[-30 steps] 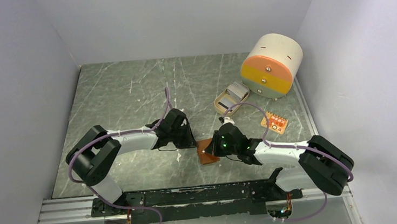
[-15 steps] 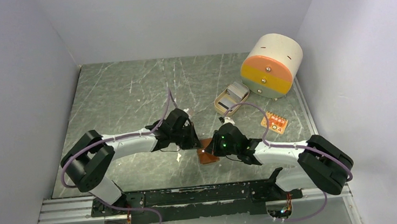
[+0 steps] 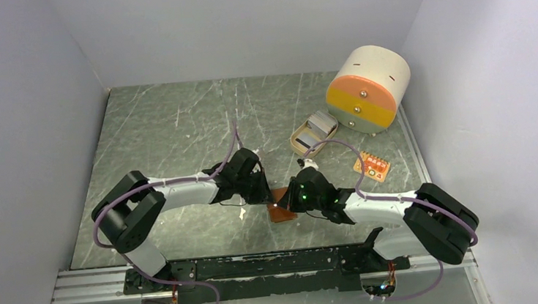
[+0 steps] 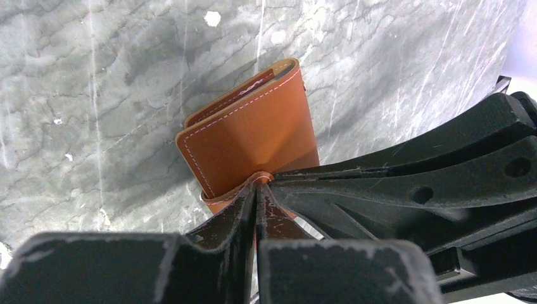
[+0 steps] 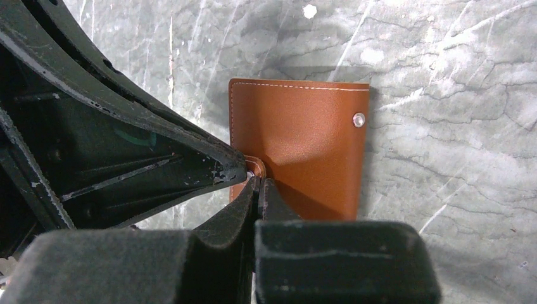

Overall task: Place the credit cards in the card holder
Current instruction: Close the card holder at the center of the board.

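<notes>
The card holder [image 4: 253, 130] is a folded brown leather wallet lying on the marble table; it also shows in the right wrist view [image 5: 301, 149] with its metal snap stud [image 5: 359, 119], and in the top view [image 3: 281, 213]. My left gripper [image 4: 256, 185] is shut on a small leather tab at the wallet's near edge. My right gripper [image 5: 258, 180] is shut on the same tab from the other side. In the top view both grippers, left [image 3: 267, 193] and right [image 3: 286, 199], meet at the wallet. The credit cards [image 3: 321, 124] are a pale stack in a tan dish.
The tan dish [image 3: 299, 140] stands at the back right of the wallet. A cream-and-orange drum-shaped drawer box [image 3: 368, 88] stands in the far right corner. A small orange piece [image 3: 372, 165] lies to the right. Grey walls enclose the table on three sides.
My left arm has moved only slightly at the wallet, and its gripper has closed on the tab. The right arm and the wallet have stayed in place.
</notes>
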`<action>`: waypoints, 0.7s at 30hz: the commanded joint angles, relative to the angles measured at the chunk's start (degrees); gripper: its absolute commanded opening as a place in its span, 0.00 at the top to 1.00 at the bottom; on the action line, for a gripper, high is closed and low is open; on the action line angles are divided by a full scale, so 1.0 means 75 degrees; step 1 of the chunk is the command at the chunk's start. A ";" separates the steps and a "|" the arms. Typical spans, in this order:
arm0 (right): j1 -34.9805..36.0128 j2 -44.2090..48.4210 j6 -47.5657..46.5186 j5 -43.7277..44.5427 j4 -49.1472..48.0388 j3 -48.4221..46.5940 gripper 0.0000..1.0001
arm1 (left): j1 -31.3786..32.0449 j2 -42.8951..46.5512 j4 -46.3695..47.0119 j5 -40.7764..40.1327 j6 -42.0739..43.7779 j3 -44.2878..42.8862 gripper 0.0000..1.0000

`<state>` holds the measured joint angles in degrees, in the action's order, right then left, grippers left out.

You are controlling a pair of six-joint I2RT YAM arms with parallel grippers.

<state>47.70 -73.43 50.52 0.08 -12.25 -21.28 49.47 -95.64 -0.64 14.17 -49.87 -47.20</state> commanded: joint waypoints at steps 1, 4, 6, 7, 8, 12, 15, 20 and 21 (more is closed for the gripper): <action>0.0029 -0.0146 -0.0010 0.0371 0.0263 0.0200 1.00 | 0.0048 -0.0169 0.0095 0.0176 0.0127 -0.0246 0.91; 0.0033 -0.0170 0.0022 0.0377 0.0240 0.0209 1.00 | 0.0059 -0.0248 0.0021 0.0165 0.0133 -0.0282 0.91; 0.0035 -0.0179 0.0047 0.0371 0.0229 0.0222 1.00 | 0.0071 -0.0288 -0.0037 0.0113 0.0122 -0.0281 0.91; 0.0028 -0.0182 0.0057 0.0378 0.0217 0.0234 1.00 | 0.0079 -0.0300 -0.0067 0.0090 0.0114 -0.0271 0.91; 0.0027 -0.0192 0.0066 0.0374 0.0216 0.0244 1.00 | 0.0091 -0.0312 -0.0093 0.0080 0.0110 -0.0272 0.91; 0.0029 -0.0254 0.0120 0.0357 0.0150 0.0276 1.00 | 0.0134 -0.0377 -0.0196 0.0002 0.0087 -0.0261 0.91; 0.0029 -0.0378 0.0201 0.0296 0.0053 0.0321 1.00 | 0.0185 -0.0435 -0.0283 -0.0056 0.0059 -0.0269 0.91; 0.0027 -0.0580 0.0400 0.0248 -0.0016 0.0415 1.00 | 0.0219 -0.0633 -0.0205 -0.0046 0.0002 -0.0168 0.91; 0.0029 -0.0607 0.0436 0.0243 -0.0019 0.0456 1.00 | 0.0238 -0.0658 -0.0196 -0.0029 -0.0015 -0.0157 0.91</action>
<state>47.70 -74.74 52.97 -0.16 -15.20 -20.34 49.56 -97.76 -0.03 13.30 -49.74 -48.47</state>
